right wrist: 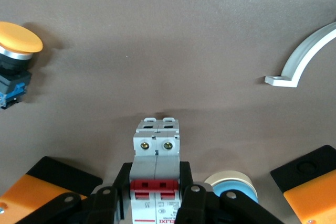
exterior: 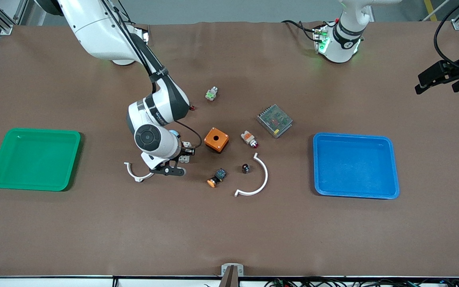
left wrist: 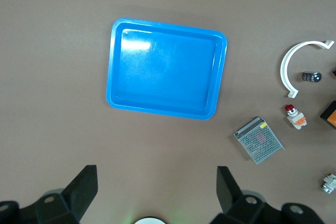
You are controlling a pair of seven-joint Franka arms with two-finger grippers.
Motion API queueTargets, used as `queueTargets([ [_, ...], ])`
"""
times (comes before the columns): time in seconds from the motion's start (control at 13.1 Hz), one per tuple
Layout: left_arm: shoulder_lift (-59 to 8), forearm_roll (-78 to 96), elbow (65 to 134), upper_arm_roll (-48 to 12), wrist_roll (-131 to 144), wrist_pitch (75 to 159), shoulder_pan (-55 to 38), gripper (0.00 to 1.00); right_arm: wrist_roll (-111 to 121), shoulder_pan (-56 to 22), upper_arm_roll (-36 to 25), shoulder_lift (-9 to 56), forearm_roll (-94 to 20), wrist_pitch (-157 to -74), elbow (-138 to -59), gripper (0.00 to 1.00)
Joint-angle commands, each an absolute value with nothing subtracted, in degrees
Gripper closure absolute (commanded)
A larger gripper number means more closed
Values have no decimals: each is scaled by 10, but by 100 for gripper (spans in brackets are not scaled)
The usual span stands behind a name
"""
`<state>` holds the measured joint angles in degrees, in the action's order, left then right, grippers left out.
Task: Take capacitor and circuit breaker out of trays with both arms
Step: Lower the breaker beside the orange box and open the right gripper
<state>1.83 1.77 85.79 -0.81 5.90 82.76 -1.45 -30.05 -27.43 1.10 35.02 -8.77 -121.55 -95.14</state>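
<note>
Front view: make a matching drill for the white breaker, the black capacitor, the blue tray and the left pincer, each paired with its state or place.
Things:
1. white rectangular breaker with red levers
2. tiny black cylindrical capacitor
3. blue plastic tray
4. left pincer

States or places:
A. open, up over the table's end
B. clamped in the right pincer
C. holds nothing, toward the left arm's end
D. lying inside the white curved clip

Pairs: 1-B, 2-D, 3-C, 4-A
</note>
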Motion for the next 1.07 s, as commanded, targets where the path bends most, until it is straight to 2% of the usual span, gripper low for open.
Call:
queueTargets([
  [0.0,34,26,870,-8,61,822,-11,0,-304,-273,12,361,-101,-1217,-939,75],
  [0.23,34,12,867,-10,57,822,-11,0,-305,-272,12,363,-102,-1222,-940,69],
  [0.31,34,11,867,-10,57,822,-11,0,-305,-272,12,362,-102,-1222,-940,63],
  [0.46,34,3,867,-10,58,822,-11,0,-308,-272,12,361,-102,-1216,-940,5],
  [0.54,34,-2,867,-11,59,822,-12,0,-320,-275,12,355,-101,-1211,-940,0],
  [0.69,34,-3,865,-10,62,822,-11,0,-347,-281,12,318,-97,-1163,-941,0],
  [0.99,34,-3,867,-10,64,821,-11,0,-341,-267,11,146,-94,-980,-946,0],
])
